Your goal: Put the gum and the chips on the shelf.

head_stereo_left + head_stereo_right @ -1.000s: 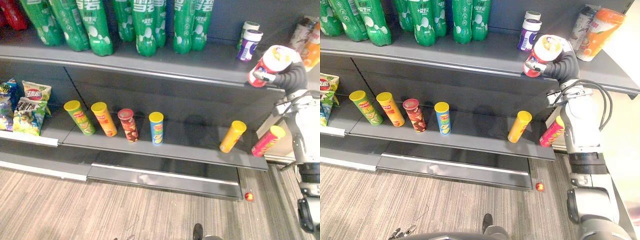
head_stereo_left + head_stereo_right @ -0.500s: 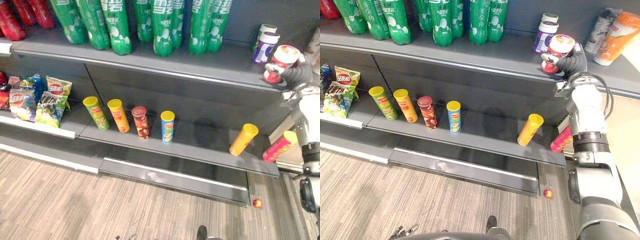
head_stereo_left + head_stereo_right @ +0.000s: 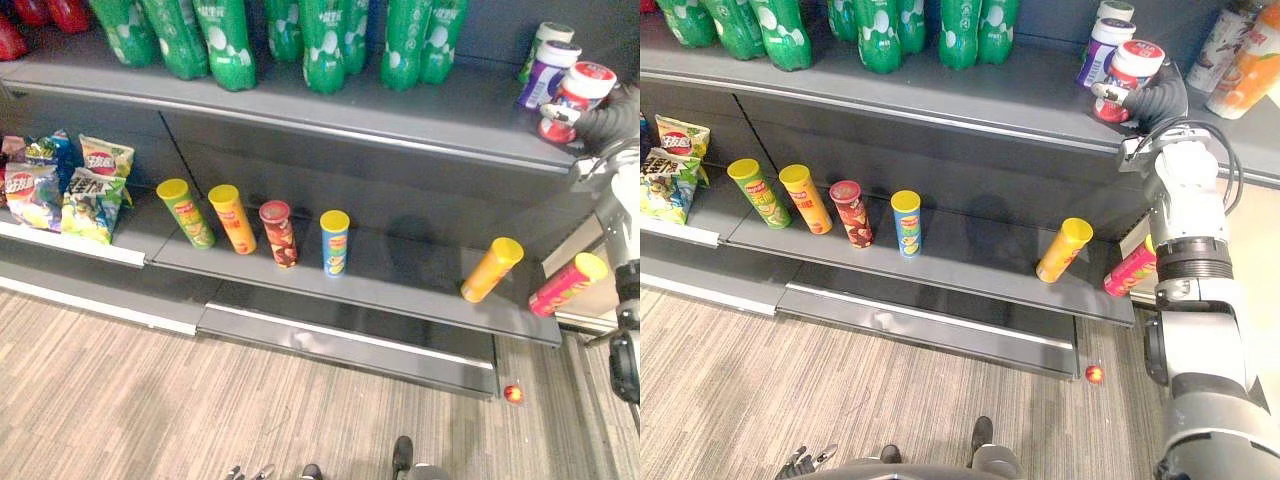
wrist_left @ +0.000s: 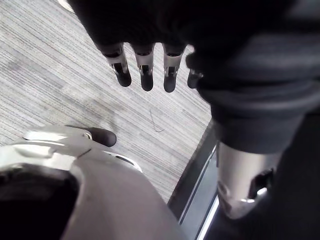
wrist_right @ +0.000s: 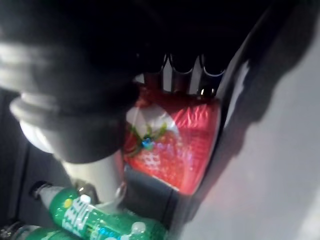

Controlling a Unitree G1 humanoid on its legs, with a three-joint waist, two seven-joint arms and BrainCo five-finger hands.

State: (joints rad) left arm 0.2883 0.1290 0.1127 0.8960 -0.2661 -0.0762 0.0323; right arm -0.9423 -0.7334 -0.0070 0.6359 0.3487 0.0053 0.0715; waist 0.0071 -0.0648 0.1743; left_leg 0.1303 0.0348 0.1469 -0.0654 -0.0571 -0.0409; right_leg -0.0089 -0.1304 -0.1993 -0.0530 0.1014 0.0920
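Right hand (image 3: pixel 1158 100): fingers curled round gum jar (image 3: pixel 1127 72)
Gum jar: at upper shelf (image 3: pixel 940 95), just beside purple jar (image 3: pixel 1100 55)
Left hand (image 4: pixel 145 70): fingers straight, holding nothing

Red, white-lidded gum jar (image 3: pixel 1125 76) sits on the upper shelf (image 3: pixel 970 95), clasped in the right hand (image 3: pixel 1157 100); yellow chips can (image 3: pixel 1064 249) and pink chips can (image 3: pixel 1129 268) lean below it.

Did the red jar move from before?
Yes. The red jar in the right hand went from the front edge of the top shelf deeper in, nearer the purple jar.
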